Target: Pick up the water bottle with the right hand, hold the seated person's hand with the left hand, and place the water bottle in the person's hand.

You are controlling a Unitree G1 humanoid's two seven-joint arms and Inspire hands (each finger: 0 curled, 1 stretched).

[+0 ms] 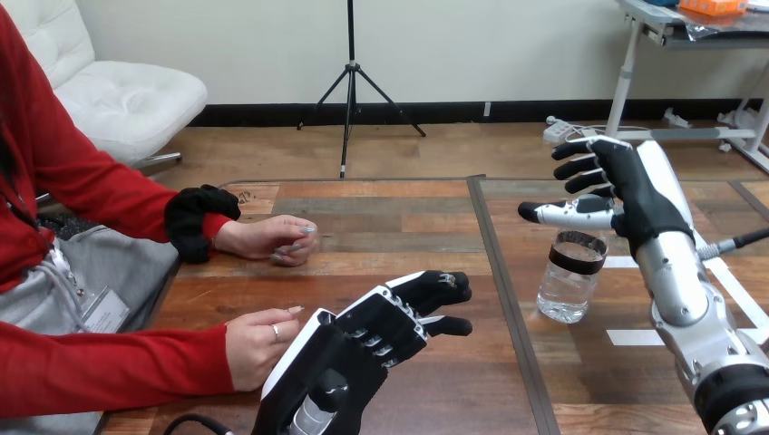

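On the right half of the bench [408,217] the water bottle [569,288] stands upright just below the right hand [626,195], whose fingers [576,168] are half bent and hold nothing. It looks like clear, thin-walled plastic, probably light, smooth and easy to dent or let slip, so I would wrap it round the middle, under the dark band [578,258]. The left hand [381,331], fingers loosely bent and empty, lies just beside the person's hand [258,349]; whether they touch, how full the bottle is and whether it has a cap are hard to make out.
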